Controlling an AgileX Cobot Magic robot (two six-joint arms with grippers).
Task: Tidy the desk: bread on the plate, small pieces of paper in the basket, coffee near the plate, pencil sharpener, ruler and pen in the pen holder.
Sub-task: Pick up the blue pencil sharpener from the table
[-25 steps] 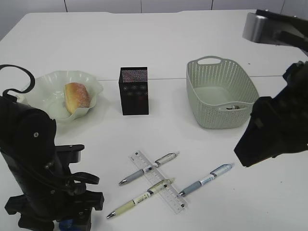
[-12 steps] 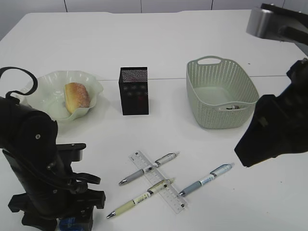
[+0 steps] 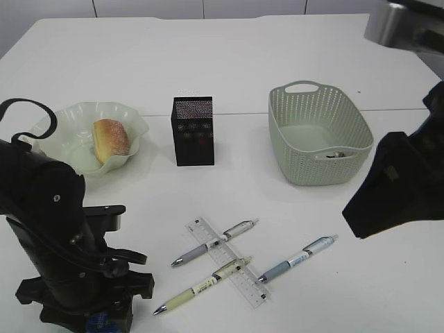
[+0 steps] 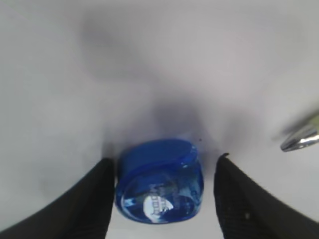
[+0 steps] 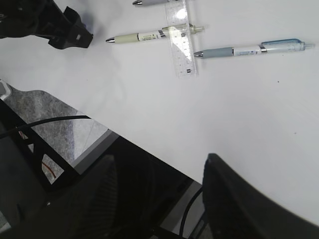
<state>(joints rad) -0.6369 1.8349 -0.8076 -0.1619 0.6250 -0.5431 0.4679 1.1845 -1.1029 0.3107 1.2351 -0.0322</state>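
The left tool (image 4: pixel 160 199) is low over the tabletop (image 3: pixel 229 55) with its two dark fingers (image 4: pixel 92 199) either side of a blue translucent pencil sharpener (image 4: pixel 160 181). The left finger looks to be just at the sharpener's side and the right one stands a little off, so the jaws bracket it but do not yet clamp it; the wrist view is blurred, so contact on the left side is only probable. Compared with a second ago, the left arm has moved slightly to the right and away from the near edge of the tabletop, which suggests the grasp on the sharpener is being made now. Once held, it would go to the pen holder (image 3: pixel 193 130), standing between the plate (image 3: pixel 69 128) and the basket (image 3: pixel 316 135).

The right tool (image 5: pixel 157 196) hangs open and empty above the near right part of the tabletop, well apart from everything.

Farther out, the bread (image 3: pixel 111 139) already lies on the plate. The ruler (image 3: pixel 229 262) lies under two pens (image 3: pixel 208 281), with a third pen (image 3: pixel 298 259) just beside it, all yet to be put away. Something small shows inside the basket, probably paper. No coffee bottle is in view.
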